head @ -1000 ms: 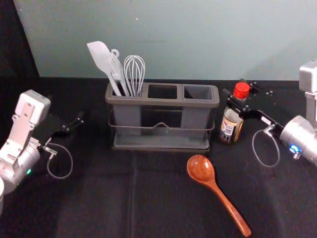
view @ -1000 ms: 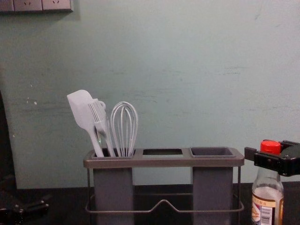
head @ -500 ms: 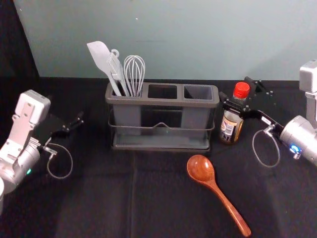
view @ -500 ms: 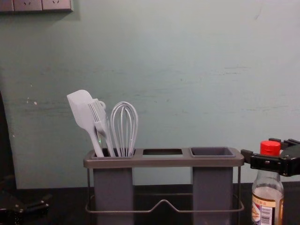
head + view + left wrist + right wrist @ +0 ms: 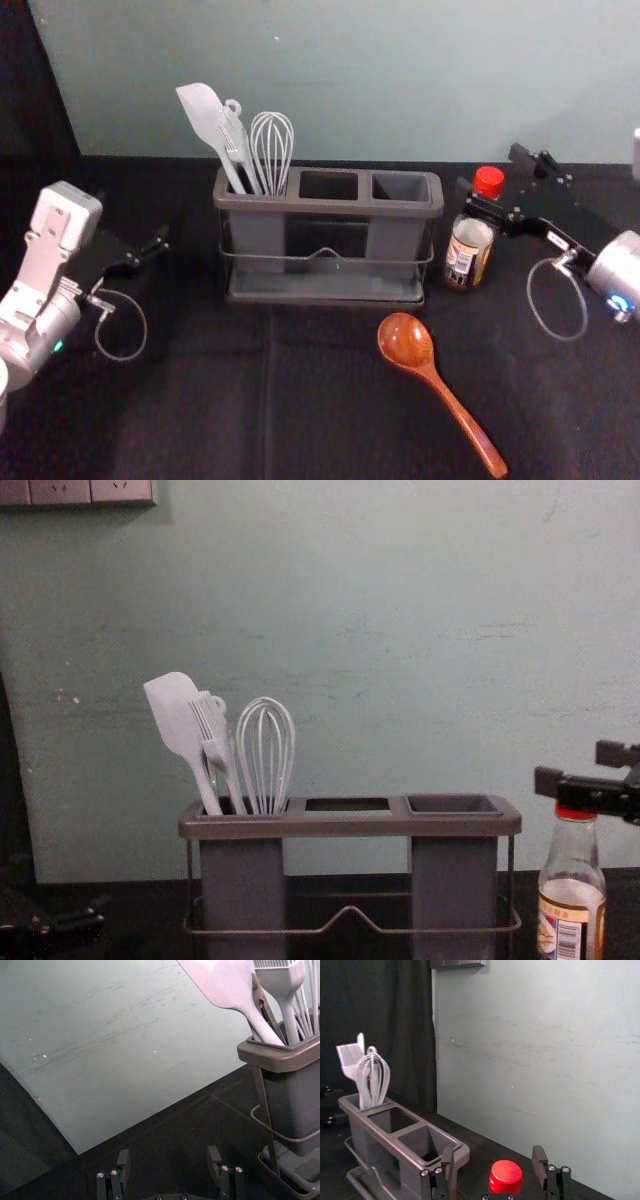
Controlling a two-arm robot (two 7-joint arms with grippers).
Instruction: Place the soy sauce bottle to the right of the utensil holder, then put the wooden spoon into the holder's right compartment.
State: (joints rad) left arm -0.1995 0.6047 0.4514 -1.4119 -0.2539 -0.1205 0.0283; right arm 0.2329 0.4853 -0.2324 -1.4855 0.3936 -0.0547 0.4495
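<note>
The right gripper [image 5: 571, 767] rises from the neck of the soy sauce bottle [image 5: 572, 905] to the level of its red cap [image 5: 489, 181], its fingers spread wider than a second earlier. The right arm has shifted up and slightly outward, to the robot's right, baring upper neck glass previously covered in the chest view.

In the chest view, the right gripper [image 5: 577, 767] hides most of the red cap [image 5: 575, 812] behind it; the bottle [image 5: 572, 905] below is cut off at its base.
</note>
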